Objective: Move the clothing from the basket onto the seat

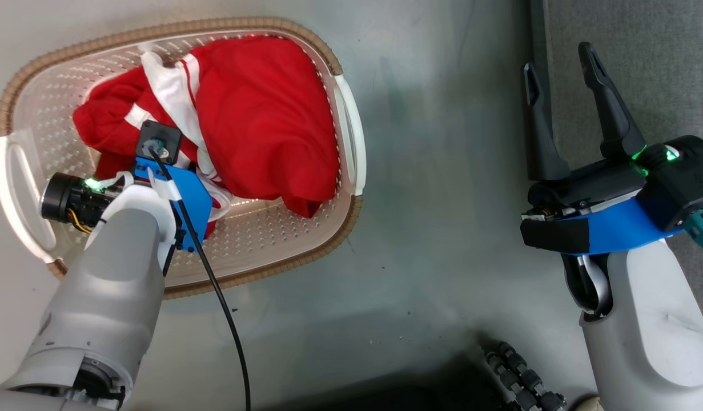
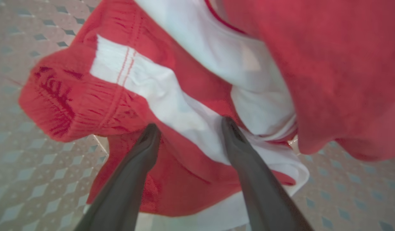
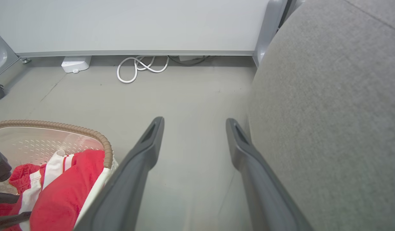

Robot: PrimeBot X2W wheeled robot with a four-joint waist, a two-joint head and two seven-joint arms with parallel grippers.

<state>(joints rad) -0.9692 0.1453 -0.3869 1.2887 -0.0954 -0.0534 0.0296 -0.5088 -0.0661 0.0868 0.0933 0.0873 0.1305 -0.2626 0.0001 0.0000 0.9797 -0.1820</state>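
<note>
Head view shows my left arm reaching down into the basket, its wrist over the near left part of the clothing, a red heap with white stripes that fills most of the basket. The basket stands on the floor, apart from the seat, whose grey fabric shows at the right edge.

The left wrist view gives the better look. The left hand is spread wide over the heap, and a white stripe runs between its fingers where the cloth bunches into a fold. Nothing is pinched. The picture is blurred, so I cannot tell whether the tips are pressing into the cloth. I judge the bunched fold is the target because it gives the fingers something thick to close on.

The right hand is open too and empty. It hovers over bare floor just beside the seat's edge, I'd say to keep out of the left arm's way.

None of the clothing lies on the seat, so the task looks barely begun. Next I would close the left hand on that fold.
</note>
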